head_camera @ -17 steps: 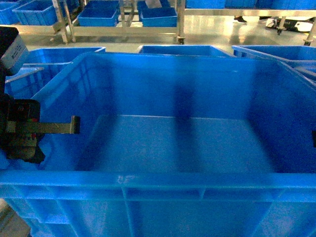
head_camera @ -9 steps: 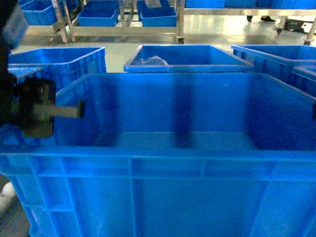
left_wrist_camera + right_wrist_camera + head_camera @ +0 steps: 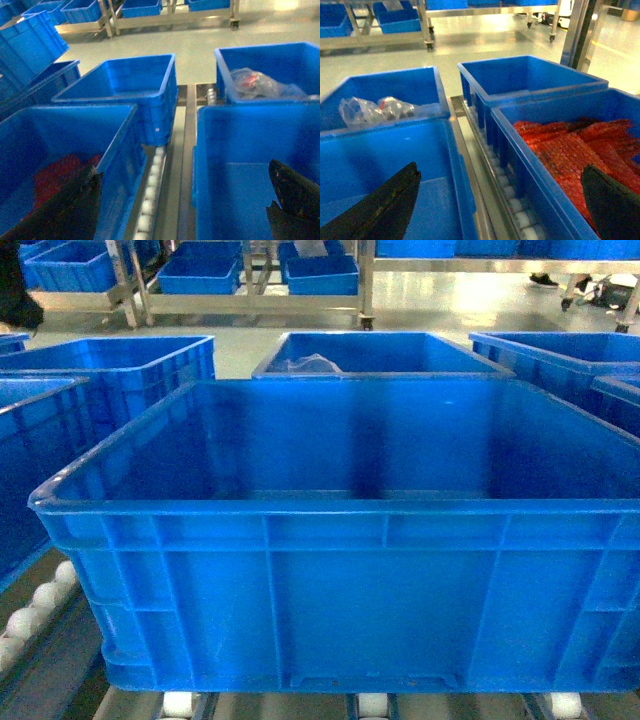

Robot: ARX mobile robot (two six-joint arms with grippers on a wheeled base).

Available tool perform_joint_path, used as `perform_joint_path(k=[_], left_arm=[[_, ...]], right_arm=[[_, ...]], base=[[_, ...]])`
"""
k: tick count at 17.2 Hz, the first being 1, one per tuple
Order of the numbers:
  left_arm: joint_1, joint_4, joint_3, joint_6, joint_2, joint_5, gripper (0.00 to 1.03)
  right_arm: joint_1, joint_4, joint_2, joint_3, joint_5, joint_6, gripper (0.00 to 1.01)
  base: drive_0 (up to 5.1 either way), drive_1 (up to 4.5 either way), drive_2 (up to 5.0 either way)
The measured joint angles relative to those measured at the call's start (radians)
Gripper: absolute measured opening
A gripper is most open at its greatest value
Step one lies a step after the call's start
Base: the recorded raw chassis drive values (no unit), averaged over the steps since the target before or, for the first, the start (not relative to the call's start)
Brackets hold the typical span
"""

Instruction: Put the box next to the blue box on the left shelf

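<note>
The box (image 3: pixel 340 570), a large bright-blue crate, rests level on the white rollers of the left shelf (image 3: pixel 30 620) and looks empty inside. To its left, a narrow gap away, stands another blue box (image 3: pixel 25 470) holding something red (image 3: pixel 60 170). My left gripper (image 3: pixel 182 170) is open above the roller rail (image 3: pixel 152 190) between that blue box and the box (image 3: pixel 235 150). My right gripper (image 3: pixel 500 170) is open too, spanning the box's right wall (image 3: pixel 455 165) and the rollers (image 3: pixel 517 210). Only part of the left gripper shows in the head view, at the top left corner.
Behind the box sits a blue crate with a clear plastic bag (image 3: pixel 310 365). Another crate (image 3: pixel 130 360) is at the back left. On the right a crate (image 3: pixel 555 150) is full of red mesh. A steel rack of blue bins (image 3: pixel 250 280) stands across the floor.
The box has dropped away from the camera and now sits on the rollers. The left gripper, earlier at the box's left wall, has let go and moved to the top left corner of the head view.
</note>
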Motion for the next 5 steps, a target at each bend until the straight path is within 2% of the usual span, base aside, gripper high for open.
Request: perform_joint_path(k=[1,2,3,4,5], left_arm=[[0.000,-0.010,-0.016,0.013,0.007,-0.005,0.98],[0.013,0.072,-0.040,0.015,0.019,0.032,0.95],[0.123,0.336,-0.246,-0.006,-0.106,0.266,0.62],[0.203,0.332,-0.381,-0.007,-0.220,0.367,0.24],[0.270,0.305,-0.460,-0.011,-0.339,0.427,0.01]], right_arm=[[0.000,-0.008,0.005,-0.016,0.002,-0.010,0.98],[-0.019,0.100,0.011,-0.051,-0.080,-0.036,0.93],[-0.097,0.254,-0.103,-0.218,-0.343,-0.100,0.59],[-0.145,0.251,-0.208,-0.336,-0.403,-0.114,0.21],[-0.186,0.214,-0.322,-0.413,-0.456,-0.119,0.02]], base=[[0.0,0.00,0.0],[0.0,0.00,0.0],[0.0,0.00,0.0],[0.0,0.00,0.0],[0.0,0.00,0.0]])
